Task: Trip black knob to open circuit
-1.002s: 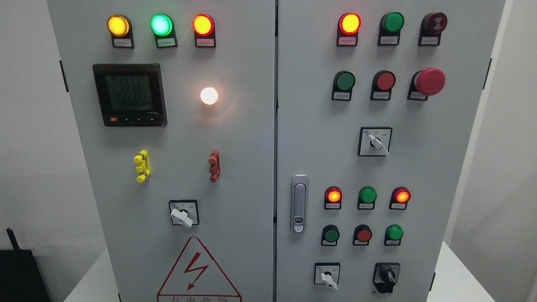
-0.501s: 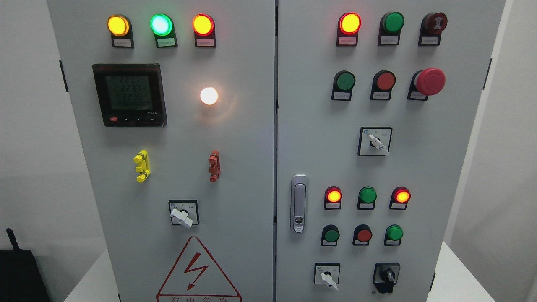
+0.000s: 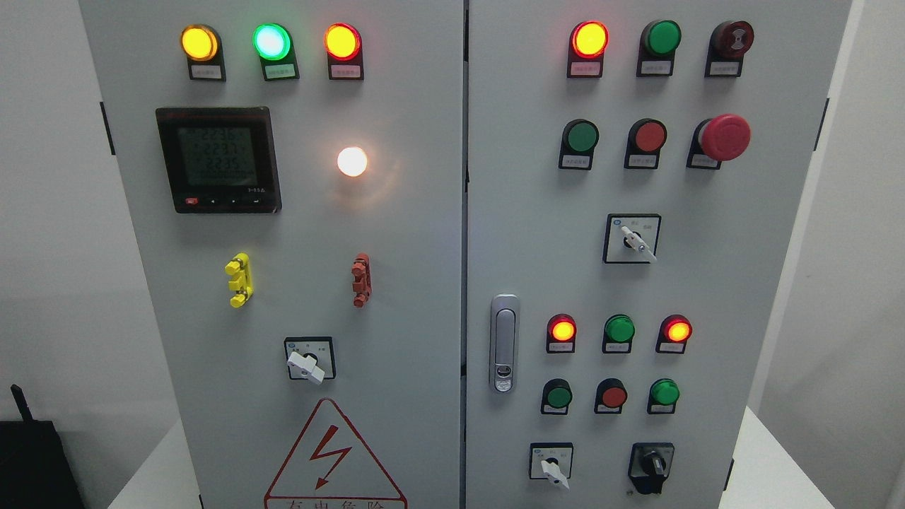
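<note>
Just one black knob — three white selectors

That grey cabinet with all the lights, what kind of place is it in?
Likely an electrical control room or training lab: the cabinet carries lit indicator lamps, a digital meter, a red emergency stop and a black knob.

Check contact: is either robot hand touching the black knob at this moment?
Apart. The head view shows the black knob at the right door's lower right with bare panel around it; neither hand is in view.
</note>
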`<state>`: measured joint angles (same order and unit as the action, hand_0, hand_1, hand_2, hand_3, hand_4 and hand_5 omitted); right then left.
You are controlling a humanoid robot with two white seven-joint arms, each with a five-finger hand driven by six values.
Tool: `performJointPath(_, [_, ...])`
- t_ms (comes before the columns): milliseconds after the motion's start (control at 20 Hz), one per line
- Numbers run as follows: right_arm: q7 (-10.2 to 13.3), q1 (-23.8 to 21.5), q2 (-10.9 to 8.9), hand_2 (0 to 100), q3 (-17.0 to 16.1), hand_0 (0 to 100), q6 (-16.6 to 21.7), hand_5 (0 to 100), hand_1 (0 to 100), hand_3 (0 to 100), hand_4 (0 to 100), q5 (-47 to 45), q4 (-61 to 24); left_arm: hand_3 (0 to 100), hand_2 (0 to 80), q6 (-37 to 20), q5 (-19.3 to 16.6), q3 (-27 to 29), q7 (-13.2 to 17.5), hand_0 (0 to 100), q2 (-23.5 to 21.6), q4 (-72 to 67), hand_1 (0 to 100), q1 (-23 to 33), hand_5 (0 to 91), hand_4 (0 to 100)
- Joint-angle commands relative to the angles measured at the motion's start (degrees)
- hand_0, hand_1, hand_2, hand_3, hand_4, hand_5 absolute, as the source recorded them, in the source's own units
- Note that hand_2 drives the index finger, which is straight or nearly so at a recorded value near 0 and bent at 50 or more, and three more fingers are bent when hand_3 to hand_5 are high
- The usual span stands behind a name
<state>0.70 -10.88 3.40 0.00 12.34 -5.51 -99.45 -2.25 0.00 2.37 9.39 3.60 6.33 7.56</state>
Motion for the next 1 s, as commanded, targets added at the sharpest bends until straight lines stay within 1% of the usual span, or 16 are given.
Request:
performJointPath(0, [-0.08,1.83,-0.85,0,-1.41,0,-0.82,100,0,100,94,-0.55,-2.85,0,0.0,-0.03,-1.32,0.0,0.01,12,0.0,0.0,39,0.0,0.0,0])
performJointPath(150, [-0.08,3.06,-1.46,0,-1.41,0,-1.0,100,0,100,94,-0.55,-2.85,0,0.0,-0.03,-1.32,0.0,0.01,12,0.0,0.0,39,0.0,0.0,0])
performJointPath(451, [-0.26,5.08,-1.55,0,-1.41,0,-2.76,100,0,100,95,-1.25,-2.68,0,0.0,0.05,-1.32,0.0,0.01,12,0.0,0.0,39,0.0,0.0,0])
performJointPath(952, [-0.43,5.96,-1.64,0,-1.5,0,-2.85,100,0,100,96,-1.43,-1.98,0,0.0,0.05,-1.32,0.0,0.01,12,0.0,0.0,39,0.0,0.0,0])
